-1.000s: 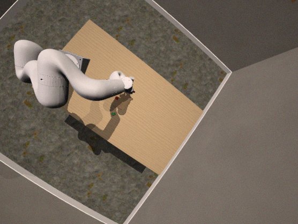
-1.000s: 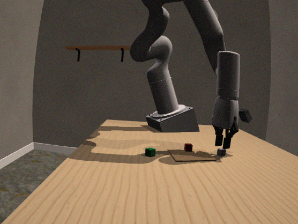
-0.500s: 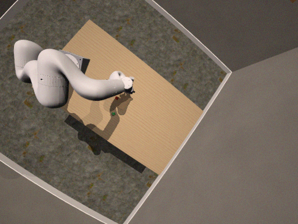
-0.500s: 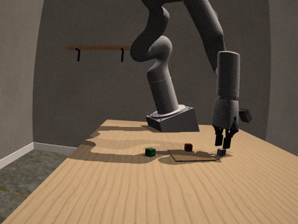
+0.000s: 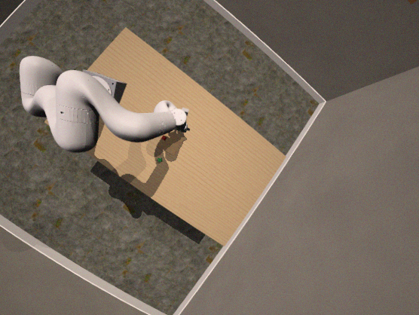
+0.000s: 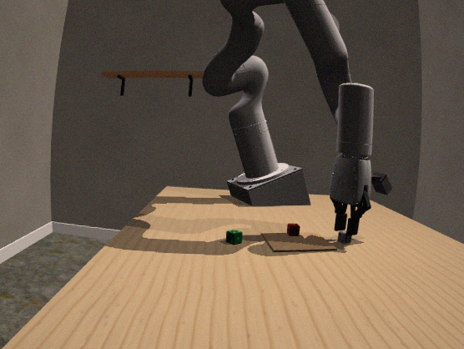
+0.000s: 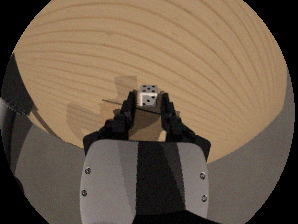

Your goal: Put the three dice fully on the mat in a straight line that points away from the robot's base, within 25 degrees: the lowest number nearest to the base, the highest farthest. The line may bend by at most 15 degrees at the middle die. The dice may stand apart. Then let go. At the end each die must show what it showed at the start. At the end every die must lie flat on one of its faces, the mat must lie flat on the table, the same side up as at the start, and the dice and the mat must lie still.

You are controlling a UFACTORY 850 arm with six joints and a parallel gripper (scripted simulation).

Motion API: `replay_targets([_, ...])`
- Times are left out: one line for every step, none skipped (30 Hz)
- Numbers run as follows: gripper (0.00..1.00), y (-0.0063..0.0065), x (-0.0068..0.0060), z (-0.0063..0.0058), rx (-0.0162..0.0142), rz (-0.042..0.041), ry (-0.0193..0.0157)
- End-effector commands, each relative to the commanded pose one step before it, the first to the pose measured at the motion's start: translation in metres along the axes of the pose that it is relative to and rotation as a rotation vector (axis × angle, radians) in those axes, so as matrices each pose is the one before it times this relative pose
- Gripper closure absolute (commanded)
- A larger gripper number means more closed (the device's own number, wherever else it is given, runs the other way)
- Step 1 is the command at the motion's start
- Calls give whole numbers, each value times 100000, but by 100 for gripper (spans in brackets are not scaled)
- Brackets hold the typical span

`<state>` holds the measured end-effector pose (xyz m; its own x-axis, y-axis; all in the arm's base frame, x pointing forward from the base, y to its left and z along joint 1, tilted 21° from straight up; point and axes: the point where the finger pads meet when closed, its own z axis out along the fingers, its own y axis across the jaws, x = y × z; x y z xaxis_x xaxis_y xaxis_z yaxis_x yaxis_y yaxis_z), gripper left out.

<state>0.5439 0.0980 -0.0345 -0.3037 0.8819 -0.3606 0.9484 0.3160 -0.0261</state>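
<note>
A thin brown mat lies flat on the table. A red die sits at the mat's far edge. A green die lies on the bare table, left of the mat. A white die lies on the table just off the mat's right corner. My gripper points straight down right above the white die. Its fingers are partly open, their tips just above the die's top and holding nothing.
The robot's base stands at the far side of the wooden table, behind the mat. A wall shelf hangs far behind. The arm's shadow falls across the table, mostly left of the mat.
</note>
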Motion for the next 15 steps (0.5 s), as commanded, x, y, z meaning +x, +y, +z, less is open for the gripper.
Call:
replay_targets([58,91,-3,410,-190,29,-4])
replay_targets([58,-1,0,182,0,0,1])
replay_targets([58,1,0,181,0,0,-1])
replay_targets([58,0,0,178,0,0,0])
replay_targets([58,0,0,171,0,0,1])
replay_targets([58,0,0,0,0,0,0])
replay_targets([58,0,0,0,0,0,0])
replay_targets([58,0,0,162,0,0,-1])
replay_targets([58,0,0,150,0,0,0])
replay_targets([58,0,0,136,0,0,1])
replay_targets([58,0,0,119,0,0,-1])
replay_targets([58,0,0,102,0,0,0])
replay_targets([58,0,0,83,0,0,0])
replay_targets([58,0,0,65,0,0,0])
replay_targets([58,0,0,47,0,0,0])
